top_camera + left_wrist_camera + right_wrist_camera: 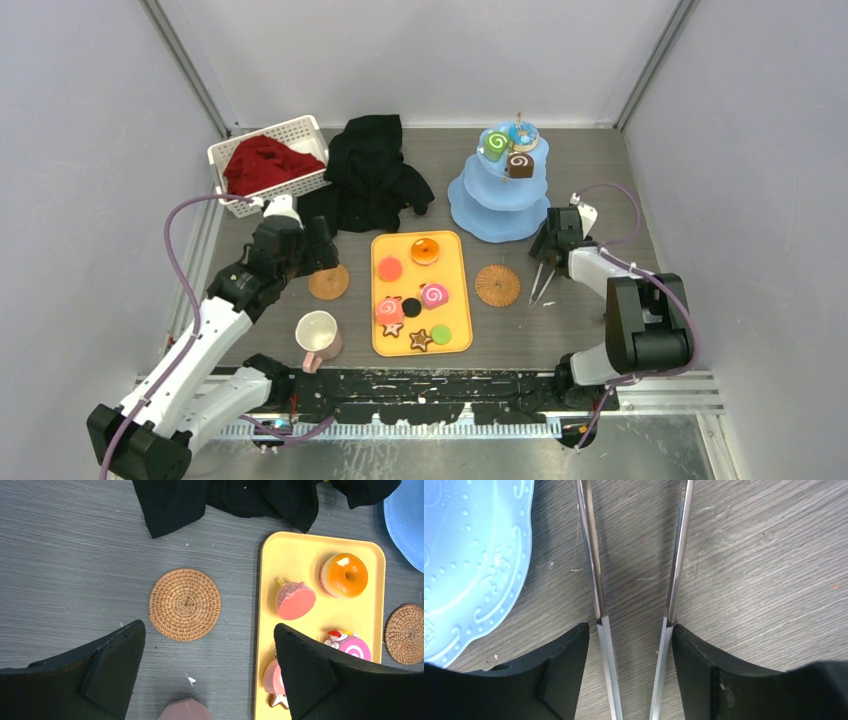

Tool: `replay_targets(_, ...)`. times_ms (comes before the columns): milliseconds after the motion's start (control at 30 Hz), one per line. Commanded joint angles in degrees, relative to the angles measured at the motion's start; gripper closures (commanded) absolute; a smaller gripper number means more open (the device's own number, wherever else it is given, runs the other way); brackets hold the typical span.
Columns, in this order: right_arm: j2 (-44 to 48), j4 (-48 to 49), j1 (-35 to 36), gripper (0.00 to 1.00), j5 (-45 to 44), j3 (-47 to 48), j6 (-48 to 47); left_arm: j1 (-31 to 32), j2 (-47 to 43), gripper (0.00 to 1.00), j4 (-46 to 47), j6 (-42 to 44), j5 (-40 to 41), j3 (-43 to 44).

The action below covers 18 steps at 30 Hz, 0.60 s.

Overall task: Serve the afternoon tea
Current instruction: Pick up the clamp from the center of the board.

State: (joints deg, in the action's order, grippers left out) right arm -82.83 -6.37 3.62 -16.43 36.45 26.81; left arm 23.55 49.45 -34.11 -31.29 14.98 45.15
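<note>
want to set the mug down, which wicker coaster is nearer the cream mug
The coaster left of the yellow tray, just beyond the mug; the other coaster lies across the tray, to its right.

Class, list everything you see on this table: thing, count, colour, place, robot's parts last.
Tiered stand: one, pale blue, far right.
Stand sweets: three, green, brown, blue, upper tiers.
Tray: one, yellow, centre.
Tray sweets: eight, mixed colours, on tray.
Coasters: two, brown wicker, either side of tray.
Mug: one, cream with pink handle, near left.
Basket: one, white, far left, holding red cloth.
Black cloth: one, far centre.
Tongs: one, silver, between right jaws.
Left arm: jaws open over left coaster.
Right arm: jaws closing on tongs.
</note>
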Motion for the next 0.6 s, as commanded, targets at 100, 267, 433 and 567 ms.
replay_targets(100,-1.5,-2.4,-0.2,0.53,-0.5,3.2,1.1,-0.3,-1.5,0.01,1.2,-0.3,0.5,0.0)
replay_targets(267,3.1,-5.6,-0.2,0.79,0.3,4.2,0.6,-0.2,-1.4,0.00,1.5,-0.4,0.2,0.0)
replay_targets(433,10.7,-12.9,-0.2,0.94,-0.4,6.0,0.4,-0.2,-0.9,0.00,1.9,-0.4,-0.4,0.0)
replay_targets(567,19.5,-20.8,-0.2,0.97,-2.4,9.0,0.1,-0.3,-0.6,0.01,2.1,-0.5,-0.8,0.2)
